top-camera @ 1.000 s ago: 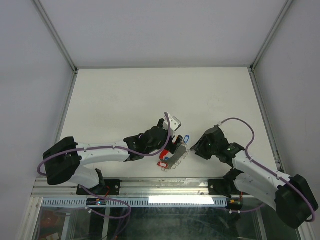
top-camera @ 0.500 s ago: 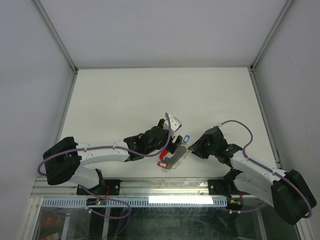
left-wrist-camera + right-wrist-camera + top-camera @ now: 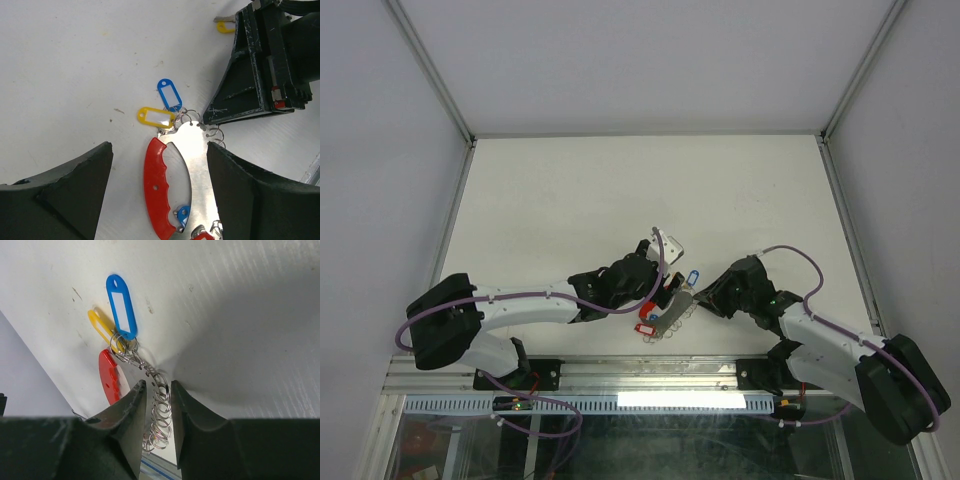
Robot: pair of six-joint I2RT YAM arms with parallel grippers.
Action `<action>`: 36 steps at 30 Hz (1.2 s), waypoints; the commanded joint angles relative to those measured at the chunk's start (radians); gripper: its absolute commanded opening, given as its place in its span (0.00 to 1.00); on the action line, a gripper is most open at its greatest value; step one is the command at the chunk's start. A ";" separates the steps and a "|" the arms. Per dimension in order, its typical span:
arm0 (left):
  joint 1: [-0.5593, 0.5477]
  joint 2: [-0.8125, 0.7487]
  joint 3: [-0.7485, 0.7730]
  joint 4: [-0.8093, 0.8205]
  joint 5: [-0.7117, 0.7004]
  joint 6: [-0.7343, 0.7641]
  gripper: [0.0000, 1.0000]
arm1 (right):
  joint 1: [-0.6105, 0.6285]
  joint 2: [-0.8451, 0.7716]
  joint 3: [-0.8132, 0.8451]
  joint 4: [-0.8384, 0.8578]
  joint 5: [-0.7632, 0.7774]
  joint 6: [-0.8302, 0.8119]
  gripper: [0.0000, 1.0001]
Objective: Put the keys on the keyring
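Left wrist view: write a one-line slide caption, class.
Open left gripper straddles the keyring; blue tag and yellow tag lie at its tip, beside the right gripper.

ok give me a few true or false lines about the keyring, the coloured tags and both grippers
1. The left gripper is wide open, one finger on each side of the D-shaped keyring with its red arc. True.
2. The blue plastic tag lies alone, far from any yellow one. False: it sits right beside a yellow tag at the keyring's end.
3. A second yellow tag lies apart from the keyring, next to the right arm. True.
4. The right gripper is spread wide over bare table. False: its fingers are nearly closed on the row of small wire rings along the keyring.
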 commanded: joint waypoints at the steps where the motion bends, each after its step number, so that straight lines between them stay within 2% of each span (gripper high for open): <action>1: 0.000 0.008 0.045 0.018 0.001 0.024 0.74 | -0.007 0.008 -0.022 0.024 0.003 0.026 0.29; 10: 0.000 0.008 0.048 0.013 0.003 0.029 0.74 | -0.014 -0.001 -0.066 0.076 -0.001 0.078 0.27; 33: 0.000 0.043 0.064 0.000 0.014 0.046 0.73 | -0.027 0.088 -0.077 0.143 -0.012 0.049 0.22; 36: 0.000 0.046 0.064 -0.001 0.013 0.047 0.73 | -0.028 0.091 -0.079 0.141 -0.014 0.033 0.18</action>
